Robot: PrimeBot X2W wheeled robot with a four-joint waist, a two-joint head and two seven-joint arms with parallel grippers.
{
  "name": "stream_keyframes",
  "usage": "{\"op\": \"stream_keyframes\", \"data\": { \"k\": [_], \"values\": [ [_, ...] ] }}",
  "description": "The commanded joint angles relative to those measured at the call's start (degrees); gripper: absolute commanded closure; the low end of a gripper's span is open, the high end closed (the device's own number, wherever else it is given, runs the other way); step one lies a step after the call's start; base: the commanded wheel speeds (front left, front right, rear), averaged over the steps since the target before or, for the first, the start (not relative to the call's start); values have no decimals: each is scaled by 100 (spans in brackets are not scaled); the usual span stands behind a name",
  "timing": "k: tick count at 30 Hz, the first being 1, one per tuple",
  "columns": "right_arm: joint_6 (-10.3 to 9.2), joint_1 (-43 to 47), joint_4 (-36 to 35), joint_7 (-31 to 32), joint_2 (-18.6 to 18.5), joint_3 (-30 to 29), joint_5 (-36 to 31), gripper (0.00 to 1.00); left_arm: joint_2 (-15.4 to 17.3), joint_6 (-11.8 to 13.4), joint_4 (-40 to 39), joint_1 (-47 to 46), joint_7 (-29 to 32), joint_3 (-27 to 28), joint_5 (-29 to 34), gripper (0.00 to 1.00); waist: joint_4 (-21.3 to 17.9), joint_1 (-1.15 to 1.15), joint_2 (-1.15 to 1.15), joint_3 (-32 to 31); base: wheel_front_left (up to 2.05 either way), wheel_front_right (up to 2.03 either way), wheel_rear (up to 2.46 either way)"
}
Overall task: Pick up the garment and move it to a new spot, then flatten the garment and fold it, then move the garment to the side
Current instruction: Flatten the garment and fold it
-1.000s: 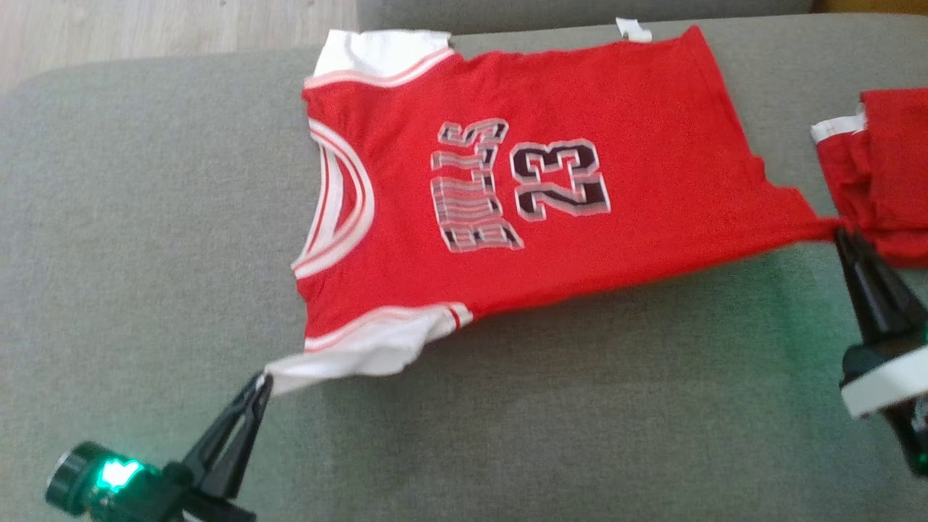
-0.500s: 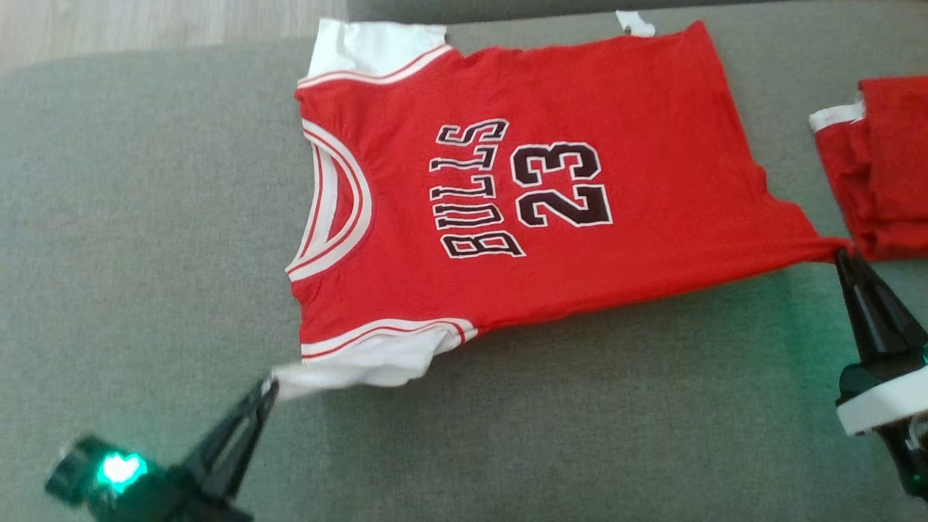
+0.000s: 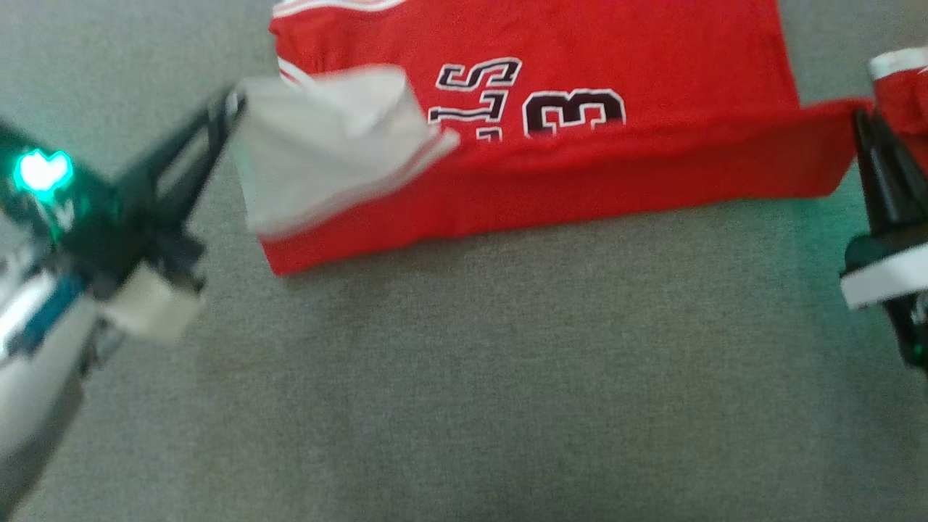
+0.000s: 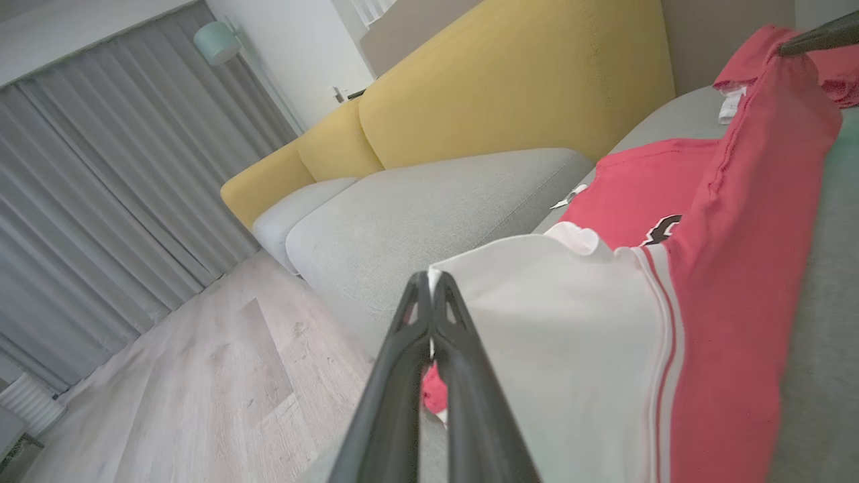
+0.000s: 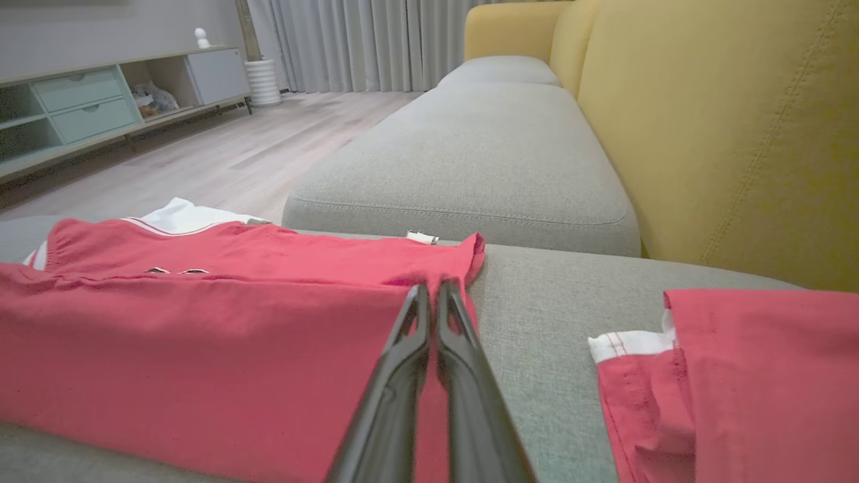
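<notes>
The garment [image 3: 580,145] is a red jersey with black lettering and white sleeves, spread on a grey sofa cushion [image 3: 471,377]. Its near edge is lifted and turned over onto the print. My left gripper [image 3: 230,109] is shut on the white sleeve [image 3: 326,138] at the left; the left wrist view shows that sleeve [image 4: 557,335] pinched at my left gripper's tips [image 4: 429,275]. My right gripper [image 3: 861,116] is shut on the red hem corner at the right, and the right wrist view shows my right gripper [image 5: 429,288] pinching that raised cloth [image 5: 201,335].
A second red garment [image 3: 902,94] with a white band lies on the cushion at the right, close beside my right gripper. A yellow sofa backrest [image 5: 725,134] rises behind the cushions. Wooden floor [image 4: 201,376] lies beyond the cushion's left end.
Both grippers have carried the jersey's near edge up and over toward the far side, so it now covers the lower part of the print. The head camera has tilted down.
</notes>
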Motion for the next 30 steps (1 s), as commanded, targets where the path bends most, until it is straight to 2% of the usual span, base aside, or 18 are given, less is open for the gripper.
{"op": "stream_keyframes", "data": {
  "k": [1,8,9,11,12,13,16,19,24,30],
  "values": [
    [-4,-59,-84,19,-193,87,24,100,204,-19,-45,-337,14,228,74,100,-5,-2,0,161,0,0,0],
    [-4,-738,392,85,-254,494,149,100,-60,-198,985,-1517,-18,-263,255,100,-24,-2,0,516,0,0,0],
    [-4,-808,464,96,-241,555,189,100,-99,-206,1159,-1618,-22,-323,247,87,-33,-2,0,550,0,0,0],
    [-4,-941,607,77,-211,661,237,98,-211,-215,1464,-1766,-69,-382,170,44,-47,-2,0,602,0,0,0],
    [-4,-996,679,63,-192,716,256,67,-265,-211,1600,-1809,-97,-375,135,0,-54,-2,0,617,0,0,0],
    [-4,-1048,753,40,-172,750,269,0,-323,-175,1718,-1826,-131,-343,94,0,-62,-2,0,625,0,0,0],
    [-4,-1166,917,-71,-71,788,284,0,-490,53,1961,-1629,-203,-198,-110,0,-104,-2,0,591,0,0,0],
    [-4,-1166,989,-151,16,802,290,0,-694,312,2008,-1115,-231,93,-621,0,-132,-2,0,500,0,0,0],
    [-4,-944,991,-191,85,740,318,0,-1042,707,1586,46,-192,498,-1512,0,-115,-2,0,318,0,0,0],
    [-4,-628,827,-196,185,485,306,0,-1348,1035,1065,1018,364,566,-2188,0,-75,-2,0,173,0,0,0]
  ]
}}
